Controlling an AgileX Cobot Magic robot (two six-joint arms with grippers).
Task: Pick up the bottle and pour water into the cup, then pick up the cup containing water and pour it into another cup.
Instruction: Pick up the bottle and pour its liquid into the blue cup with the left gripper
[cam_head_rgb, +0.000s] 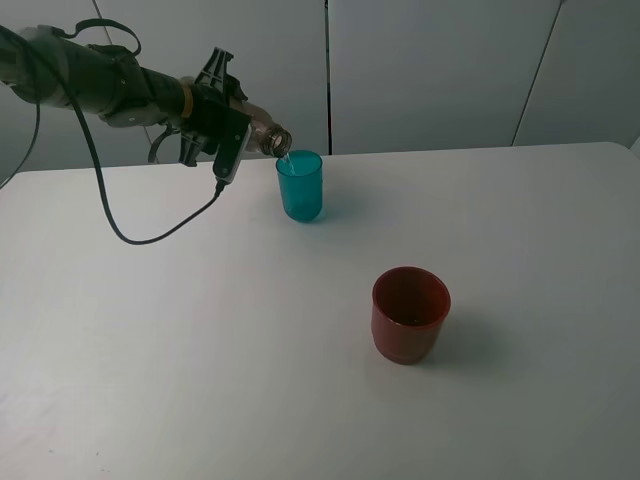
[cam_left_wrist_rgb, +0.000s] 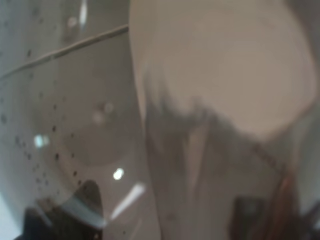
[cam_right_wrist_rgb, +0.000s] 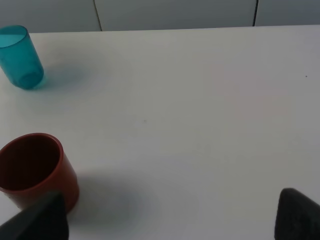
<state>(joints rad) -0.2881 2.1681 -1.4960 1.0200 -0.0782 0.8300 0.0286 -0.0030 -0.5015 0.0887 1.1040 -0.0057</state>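
Fingers of the left gripper (cam_head_rgb: 238, 125) pinch the bottle (cam_head_rgb: 268, 137), pouring into the cup (cam_head_rgb: 300, 190); likely light, slick plastic, best held mid-body.

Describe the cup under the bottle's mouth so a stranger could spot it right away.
On the white table, look toward the far edge by the wall. A tilted bottle points its mouth over a small cup there. It is slim, translucent teal, unlike the wider dark-red cup nearer the front.

No legible txt, labels, brands, nos. on bottle (cam_head_rgb: 268, 137), teal cup (cam_head_rgb: 300, 186), red cup (cam_head_rgb: 410, 314); none elsewhere.
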